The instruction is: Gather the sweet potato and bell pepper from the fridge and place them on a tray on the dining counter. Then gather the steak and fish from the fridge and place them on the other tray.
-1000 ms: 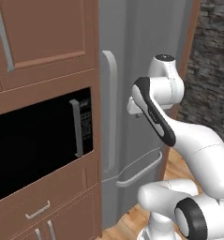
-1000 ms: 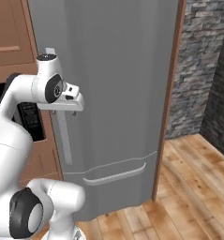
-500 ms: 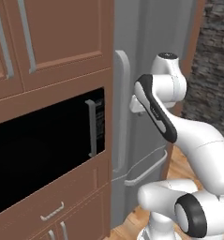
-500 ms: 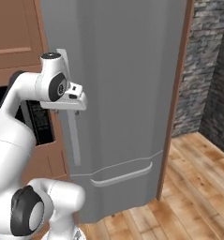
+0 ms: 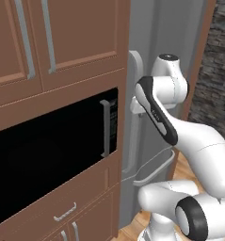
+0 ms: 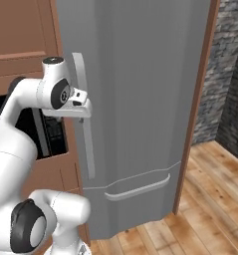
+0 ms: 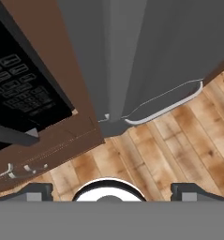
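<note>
Fridge handle (image 6: 84, 124) beyond wide-apart jaws

Matt grey metal fridge (image 6: 140, 99), brown wood cabinets (image 5: 62, 37), glossy black microwave (image 5: 43, 150), plank floor (image 6: 210, 199).

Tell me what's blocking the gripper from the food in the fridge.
The closed fridge door blocks it. The gripper sits at the tall door handle with jaws open, not gripping it. No food is visible. The drawer below is shut too.
</note>
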### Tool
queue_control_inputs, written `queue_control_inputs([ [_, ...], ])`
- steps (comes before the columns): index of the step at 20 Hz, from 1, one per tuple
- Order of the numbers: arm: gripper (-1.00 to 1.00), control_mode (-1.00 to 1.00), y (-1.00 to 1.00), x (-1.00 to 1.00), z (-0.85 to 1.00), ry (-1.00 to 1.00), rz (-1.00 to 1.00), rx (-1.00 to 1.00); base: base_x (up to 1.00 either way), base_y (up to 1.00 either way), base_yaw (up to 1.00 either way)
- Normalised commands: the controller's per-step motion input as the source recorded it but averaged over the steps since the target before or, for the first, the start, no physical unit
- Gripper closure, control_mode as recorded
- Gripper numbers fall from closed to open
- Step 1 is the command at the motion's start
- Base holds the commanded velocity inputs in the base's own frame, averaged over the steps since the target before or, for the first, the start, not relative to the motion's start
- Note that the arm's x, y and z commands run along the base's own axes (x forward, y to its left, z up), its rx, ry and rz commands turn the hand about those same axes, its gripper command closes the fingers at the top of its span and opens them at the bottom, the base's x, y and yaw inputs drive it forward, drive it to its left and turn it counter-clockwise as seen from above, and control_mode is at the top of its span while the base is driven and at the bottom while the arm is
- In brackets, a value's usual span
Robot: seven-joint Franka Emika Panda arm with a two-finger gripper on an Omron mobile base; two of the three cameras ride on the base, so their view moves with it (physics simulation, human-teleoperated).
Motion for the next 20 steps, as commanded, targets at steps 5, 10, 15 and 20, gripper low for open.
queue_control_inputs([
  [5,-1.00,-1.00,-0.06,0.27,-0.17,-0.16,0.05,0.07,0.05,0.01,0.00],
  [10,-1.00,-1.00,-0.22,0.31,-0.11,-0.35,0.19,0.15,0.00,0.00,0.00],
  [15,-1.00,-1.00,-0.07,0.32,0.00,-0.17,0.14,0.11,0.00,0.00,0.00],
  [20,-1.00,-1.00,0.07,0.47,0.02,-0.04,0.10,0.04,0.00,0.00,0.00],
])
